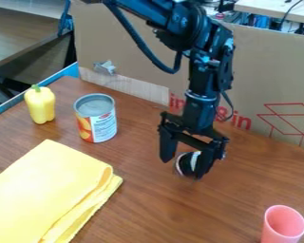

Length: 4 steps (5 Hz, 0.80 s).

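Clock face laid over the view, twelve at far edge, six nearest. Under everything: brown wood-grain table (pixel 243 213). Nearest, between four and five o'clock: pink cup (pixel 274 232), upright, mouth up, base cut off by the near edge. Between seven and eight o'clock: yellow cloth (pixel 46 190), folded in layers, flat on the table, fold edges toward the centre, partly out of frame. Farther in, toward five o'clock from centre: small round thing (pixel 189 162), dark with a white part, low between the fingers and close to the right-hand one in view. Grip on it, or mere contact: cannot tell. Same spot: black gripper (pixel 183 169), pointing down, fingers spread well apart, so open. Above it, black arm (pixel 200 90) running up to the top edge near twelve, loose cable (pixel 138 38) alongside. At nine o'clock: can (pixel 99 127), upright, grey top, label with orange fruit. Just past nine, left of the can and apart from it: yellow pepper (pixel 40 105), upright, green stem up. Behind, from ten round to three: cardboard (pixel 281 71) with red printing, silvery tape (pixel 105 67) near eleven. Farthest, toward one: pale tabletop (pixel 281 8).
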Available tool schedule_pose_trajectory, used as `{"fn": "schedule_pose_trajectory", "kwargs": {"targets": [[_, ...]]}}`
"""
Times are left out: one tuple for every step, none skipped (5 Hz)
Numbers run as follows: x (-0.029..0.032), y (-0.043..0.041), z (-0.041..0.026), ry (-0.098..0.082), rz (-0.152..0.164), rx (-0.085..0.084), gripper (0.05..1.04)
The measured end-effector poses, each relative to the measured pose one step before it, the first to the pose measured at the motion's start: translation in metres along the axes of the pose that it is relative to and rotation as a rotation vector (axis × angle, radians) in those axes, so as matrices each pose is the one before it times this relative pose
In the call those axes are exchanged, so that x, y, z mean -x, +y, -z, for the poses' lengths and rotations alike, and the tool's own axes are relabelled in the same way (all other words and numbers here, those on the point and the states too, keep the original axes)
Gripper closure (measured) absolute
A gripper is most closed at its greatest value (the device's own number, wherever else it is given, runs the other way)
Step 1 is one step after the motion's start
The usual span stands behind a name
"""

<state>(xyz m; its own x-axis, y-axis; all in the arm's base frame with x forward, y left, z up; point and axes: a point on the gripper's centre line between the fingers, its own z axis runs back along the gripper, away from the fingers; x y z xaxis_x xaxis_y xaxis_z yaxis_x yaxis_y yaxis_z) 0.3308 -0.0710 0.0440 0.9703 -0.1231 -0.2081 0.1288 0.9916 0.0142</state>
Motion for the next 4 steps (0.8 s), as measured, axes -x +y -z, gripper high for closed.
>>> {"fn": "schedule_pose_trajectory", "kwargs": {"targets": [[-0.00405,-0.00226,0.00423,0.0145,-0.0010,0.0074,0.081],[-0.00415,0.00141,0.00483,0.0208,-0.0118,-0.0089,0.081],[-0.00224,0.00232,-0.00358,-0.0067,-0.0167,-0.0191,0.121],[-0.00119,0.00271,-0.00020,-0.0099,-0.0170,-0.0167,0.358]]}}
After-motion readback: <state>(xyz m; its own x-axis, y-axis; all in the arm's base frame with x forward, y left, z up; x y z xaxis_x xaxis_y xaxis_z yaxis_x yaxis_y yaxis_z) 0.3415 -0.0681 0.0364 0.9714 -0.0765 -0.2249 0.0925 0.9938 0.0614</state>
